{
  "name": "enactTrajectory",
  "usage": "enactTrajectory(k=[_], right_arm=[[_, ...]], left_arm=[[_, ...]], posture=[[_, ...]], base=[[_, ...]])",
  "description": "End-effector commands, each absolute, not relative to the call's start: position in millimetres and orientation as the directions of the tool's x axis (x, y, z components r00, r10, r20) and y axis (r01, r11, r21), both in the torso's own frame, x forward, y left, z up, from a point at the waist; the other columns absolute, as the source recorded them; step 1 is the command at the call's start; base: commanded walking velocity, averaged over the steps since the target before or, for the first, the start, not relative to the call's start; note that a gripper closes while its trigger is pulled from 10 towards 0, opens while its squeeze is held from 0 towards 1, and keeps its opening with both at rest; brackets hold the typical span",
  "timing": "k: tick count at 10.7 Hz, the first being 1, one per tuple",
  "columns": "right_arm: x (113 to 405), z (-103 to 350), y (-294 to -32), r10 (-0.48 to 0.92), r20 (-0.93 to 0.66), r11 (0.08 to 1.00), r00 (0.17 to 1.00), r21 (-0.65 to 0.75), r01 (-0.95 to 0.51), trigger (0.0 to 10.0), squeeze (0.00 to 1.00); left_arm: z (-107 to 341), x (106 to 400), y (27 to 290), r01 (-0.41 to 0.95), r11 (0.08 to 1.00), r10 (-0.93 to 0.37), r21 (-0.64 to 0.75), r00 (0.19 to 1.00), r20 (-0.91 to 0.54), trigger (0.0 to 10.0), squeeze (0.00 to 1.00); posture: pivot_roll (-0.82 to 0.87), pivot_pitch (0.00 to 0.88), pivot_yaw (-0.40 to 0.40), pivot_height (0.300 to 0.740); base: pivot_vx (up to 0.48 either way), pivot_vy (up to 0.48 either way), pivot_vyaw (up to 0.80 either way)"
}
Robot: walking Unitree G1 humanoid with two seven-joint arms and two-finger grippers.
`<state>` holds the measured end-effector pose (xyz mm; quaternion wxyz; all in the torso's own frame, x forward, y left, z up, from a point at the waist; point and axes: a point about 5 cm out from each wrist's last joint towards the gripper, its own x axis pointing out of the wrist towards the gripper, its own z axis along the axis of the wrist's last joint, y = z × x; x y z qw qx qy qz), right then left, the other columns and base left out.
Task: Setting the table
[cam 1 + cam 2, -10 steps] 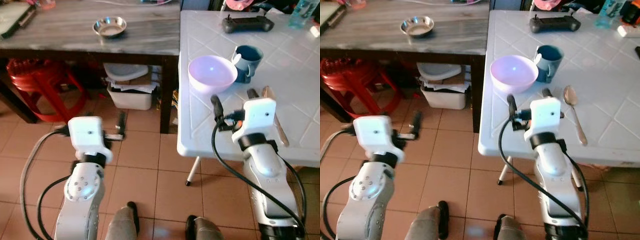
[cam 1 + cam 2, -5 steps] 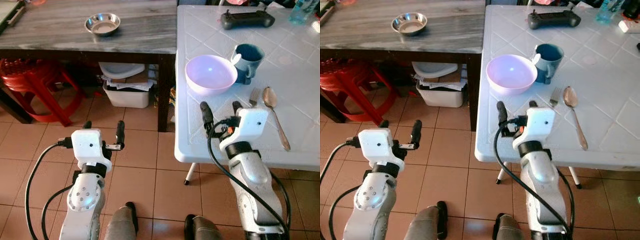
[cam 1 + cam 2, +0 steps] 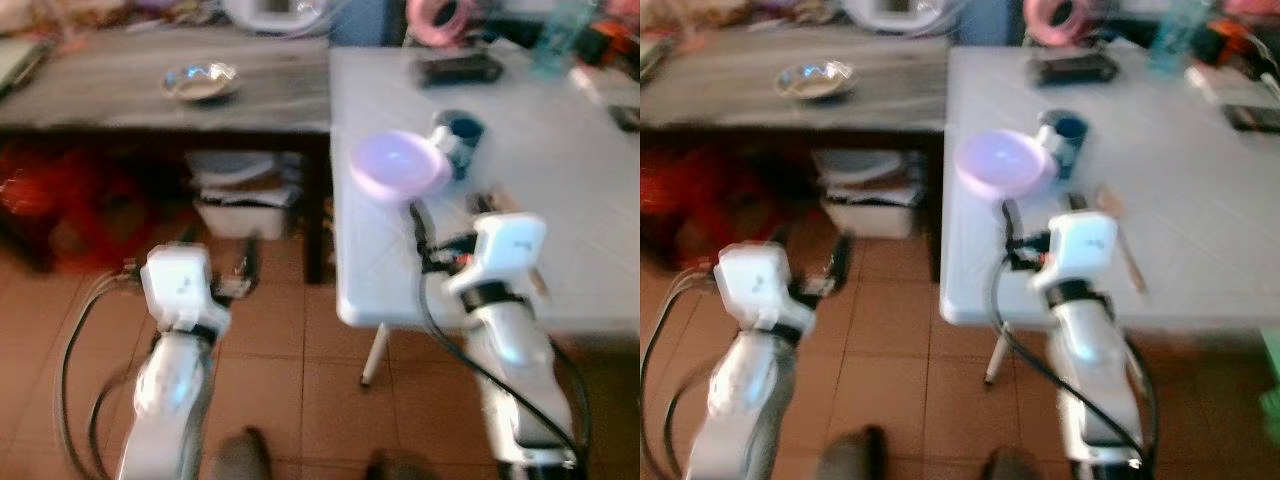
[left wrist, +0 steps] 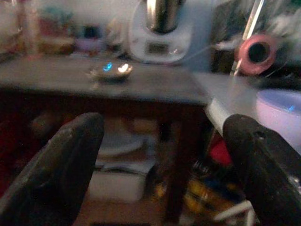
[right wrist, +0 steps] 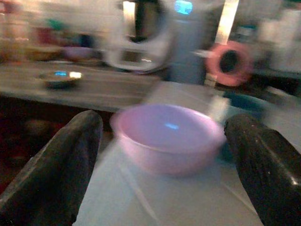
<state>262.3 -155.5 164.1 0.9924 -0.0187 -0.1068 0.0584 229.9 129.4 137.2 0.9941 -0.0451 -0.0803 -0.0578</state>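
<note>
Purple bowl (image 5: 168, 136) sits on the white table (image 3: 1200, 200), just ahead of the right gripper (image 5: 164, 188), whose fingers (image 5: 56, 169) are spread wide, holding nothing. Blue mug (image 3: 1065, 140) stands at the bowl's right side. Left gripper (image 4: 160, 188) is also wide open and empty, over the floor.

No text, label, brand or number can be read anywhere in these blurred views. The white appliance (image 4: 162, 33) at the far side of the wooden table (image 3: 120, 85) has a small panel, but nothing on it is legible.
</note>
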Motion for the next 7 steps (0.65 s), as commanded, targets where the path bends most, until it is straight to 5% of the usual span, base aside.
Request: enactTrajectory(k=[1, 4, 7], right_arm=[[262.6, 163.7, -149.8, 0.128, 0.211, 0.992, 0.969, -0.040, -0.122, 10.0, 0.00], [265.2, 163.9, -150.5, 0.117, 0.213, 0.993, 0.970, -0.055, -0.108, 10.0, 0.00], [274.0, 166.4, -150.3, 0.108, 0.206, 0.993, 0.973, -0.075, -0.094, 10.0, 0.00]], left_arm=[[134.7, 229.6, 134.4, 0.115, 0.991, -0.104, -0.064, 0.983, 0.151, 10.0, 0.00], [135.2, 228.9, 133.6, 0.129, 0.989, -0.117, -0.078, 0.982, 0.150, 10.0, 0.00], [136.8, 224.8, 134.2, 0.150, 0.984, -0.134, -0.092, 0.979, 0.156, 10.0, 0.00]], posture=[[0.06, 0.110, 0.016, 0.740], [0.06, 0.116, 0.014, 0.740], [0.07, 0.117, 0.014, 0.740]], base=[[0.480, 0.000, 0.58], [0.369, 0.000, 0.00], [0.000, 0.000, 0.00]])
